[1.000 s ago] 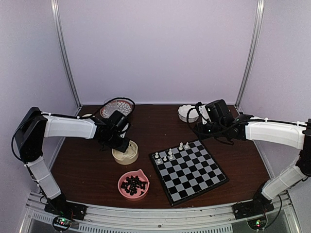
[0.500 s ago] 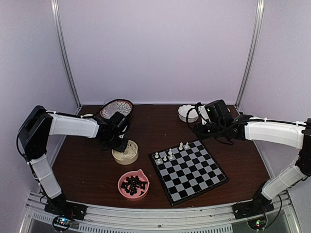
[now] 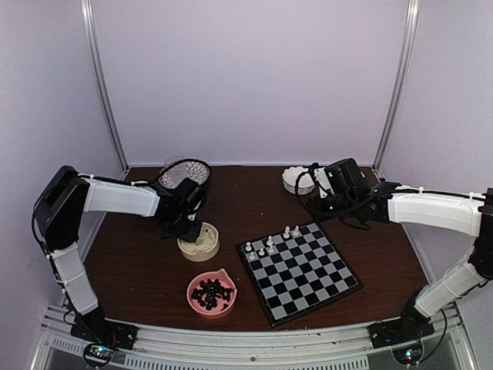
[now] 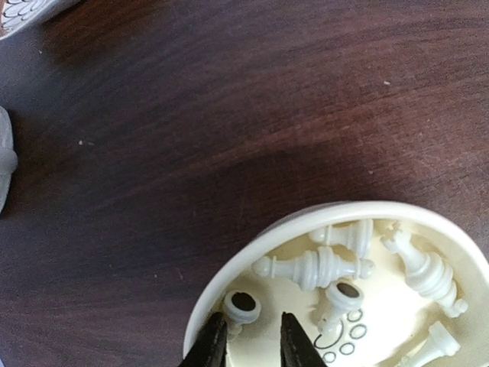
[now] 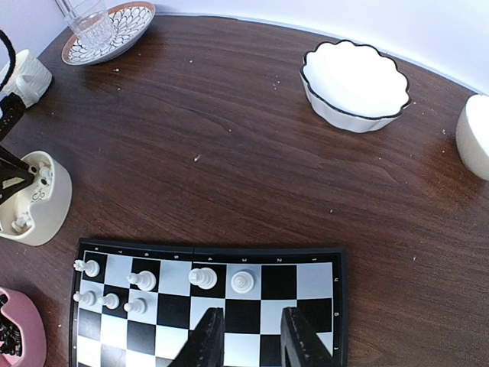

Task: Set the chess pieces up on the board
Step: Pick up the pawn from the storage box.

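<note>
Dark wooden tabletop (image 3: 254, 193), pale lilac walls behind. The board (image 3: 302, 271) is laid right of centre, turned at an angle. Several cream-white chessmen (image 5: 202, 277) are stood upright on the two rows nearest its far-left edge.

More loose chessmen (image 4: 317, 267) are seen lying on their sides in a cream bowl (image 4: 306, 215), which is set just left of the board. The left pincer (image 4: 253, 317) is held inside the rim of this bowl. Its fingers are narrowly apart, with the tips beside an overturned piece. Whether anything is caught between them cannot be told.

The right pincer (image 5: 250, 313) is held off the surface near the board's far edge. Its fingers are narrowly apart; the checks are seen through the gap and nothing is gripped.

A pink bowl (image 3: 190, 294) holding black chessmen (image 3: 212, 293) is placed toward the front edge, left of the board. A white scalloped bowl (image 5: 355, 76) is noted at the far right. A patterned plate (image 3: 185, 171) is noted at the far left.
</note>
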### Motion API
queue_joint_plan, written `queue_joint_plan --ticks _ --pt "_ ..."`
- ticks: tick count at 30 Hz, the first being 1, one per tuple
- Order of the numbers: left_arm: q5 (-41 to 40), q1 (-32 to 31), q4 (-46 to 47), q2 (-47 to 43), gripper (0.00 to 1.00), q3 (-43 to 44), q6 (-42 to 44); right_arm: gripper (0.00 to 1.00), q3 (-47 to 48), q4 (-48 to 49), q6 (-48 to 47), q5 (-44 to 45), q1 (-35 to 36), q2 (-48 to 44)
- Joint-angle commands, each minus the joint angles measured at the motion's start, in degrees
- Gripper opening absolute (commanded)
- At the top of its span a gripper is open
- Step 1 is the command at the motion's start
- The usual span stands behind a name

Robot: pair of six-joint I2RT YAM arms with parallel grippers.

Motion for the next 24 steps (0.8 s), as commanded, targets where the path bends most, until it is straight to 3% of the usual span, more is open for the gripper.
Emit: queue_joint_plan --ticks 1,8,14,24 --pt "4.7 2.3 -0.4 2.0 0.25 1.3 -0.6 0.28 -0.4 1.0 0.4 -0.2 -0.3 -0.3" --pt "7.7 2.5 -1.3 3.3 0.23 2.2 -0.4 0.28 -0.5 1.1 0.4 -0.4 -0.2 -0.2" --pt "9.0 2.5 -1.4 2.7 0.1 2.1 -0.1 0.28 -0.5 1.2 0.3 -0.4 -0.2 -0.3" --pt "15.5 2.4 3.0 -4.0 0.04 -1.8 0.4 0.28 -0.6 1.3 0.3 -0.8 -0.2 -0.6"
